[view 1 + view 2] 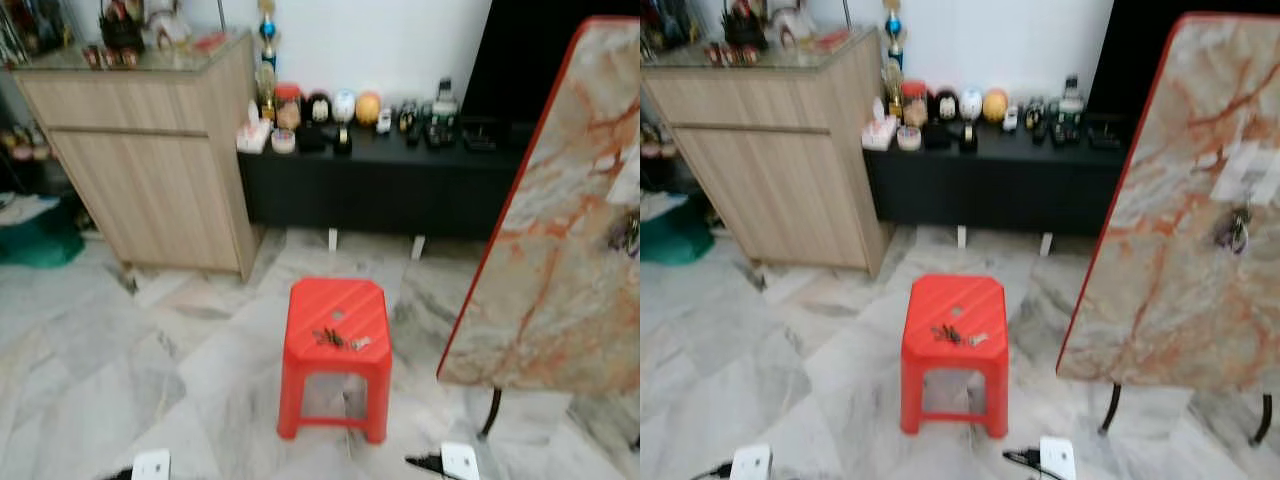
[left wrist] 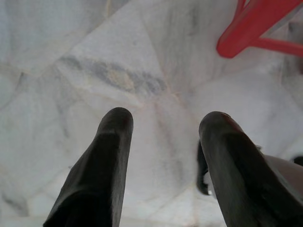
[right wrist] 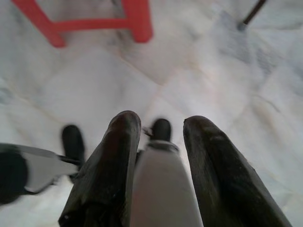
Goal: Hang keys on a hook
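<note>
Down on the marble floor stands one red plastic stool, and the keys lie as a small bunch on its seat, near the middle. To the robot's right one marble-patterned board with a red edge leans upright on thin dark legs; a white patch on its face carries a small dark item, too blurred to tell whether it is a hook or something hung there. Behind the stool runs one low black counter crowded with small ornaments, too many and too blurred to count, and one wooden cabinet stands at its left end.

Both arms hang low over the floor. The left tool has its two black fingers spread, holding nothing, with a stool leg near. The right tool also has its two fingers parted and empty above the tiles, the stool's two legs beyond it.
</note>
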Robot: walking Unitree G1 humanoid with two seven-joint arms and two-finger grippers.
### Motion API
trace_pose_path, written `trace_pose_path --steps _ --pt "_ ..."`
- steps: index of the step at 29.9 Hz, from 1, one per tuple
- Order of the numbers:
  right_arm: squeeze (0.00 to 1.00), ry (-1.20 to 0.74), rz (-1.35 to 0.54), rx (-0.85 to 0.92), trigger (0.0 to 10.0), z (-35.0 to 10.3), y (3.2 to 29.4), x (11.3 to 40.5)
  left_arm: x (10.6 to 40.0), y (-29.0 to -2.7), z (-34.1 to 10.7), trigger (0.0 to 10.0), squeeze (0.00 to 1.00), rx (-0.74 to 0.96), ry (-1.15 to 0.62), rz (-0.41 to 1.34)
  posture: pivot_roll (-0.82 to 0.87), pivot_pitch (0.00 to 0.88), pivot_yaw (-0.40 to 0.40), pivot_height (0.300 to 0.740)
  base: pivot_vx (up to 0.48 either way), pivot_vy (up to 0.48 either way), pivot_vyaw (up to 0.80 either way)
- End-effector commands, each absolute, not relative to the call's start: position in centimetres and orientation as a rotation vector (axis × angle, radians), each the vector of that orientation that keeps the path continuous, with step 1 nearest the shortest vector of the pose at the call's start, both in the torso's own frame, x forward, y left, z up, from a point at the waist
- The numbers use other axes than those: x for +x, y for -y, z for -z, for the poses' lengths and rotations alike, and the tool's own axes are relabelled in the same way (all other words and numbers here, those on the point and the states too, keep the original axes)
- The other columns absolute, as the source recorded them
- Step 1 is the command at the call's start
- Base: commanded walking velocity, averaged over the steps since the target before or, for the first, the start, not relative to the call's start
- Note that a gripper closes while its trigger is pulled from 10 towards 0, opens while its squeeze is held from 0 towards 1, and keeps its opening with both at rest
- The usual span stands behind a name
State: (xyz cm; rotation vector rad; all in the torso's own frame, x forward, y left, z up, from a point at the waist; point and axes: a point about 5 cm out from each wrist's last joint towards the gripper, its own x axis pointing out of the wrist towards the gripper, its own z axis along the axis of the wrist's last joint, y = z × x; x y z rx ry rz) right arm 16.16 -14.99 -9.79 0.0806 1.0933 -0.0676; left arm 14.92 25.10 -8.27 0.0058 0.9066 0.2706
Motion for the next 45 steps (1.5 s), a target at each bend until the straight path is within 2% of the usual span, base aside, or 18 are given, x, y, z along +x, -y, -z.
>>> trace_pose_path --steps 1,30,37,45 --pt "0.0 -1.081 0.066 0.072 10.0 9.7 15.0 16.5 14.9 -24.7 8.4 10.0 0.0 0.002 -0.917 -0.262 0.03 0.0 -0.004 0.74 0.0 -0.39 0.0" --pt "0.0 -1.081 0.02 0.037 10.0 9.7 14.9 16.5 14.9 -24.7 8.5 10.0 0.0 0.008 -0.925 -0.247 0.03 0.0 -0.006 0.74 0.0 0.0 0.0" --pt "0.0 -1.071 0.022 0.054 10.0 9.6 15.7 16.5 14.9 -24.6 8.5 10.0 0.0 -0.001 -0.923 -0.246 0.03 0.0 -0.007 0.74 0.0 0.0 0.77" --pt "0.0 -1.064 0.043 0.087 10.0 9.5 16.0 16.6 14.9 -24.7 8.5 10.0 0.0 -0.003 -0.922 -0.242 0.03 0.0 -0.005 0.74 0.03 0.0 0.0"
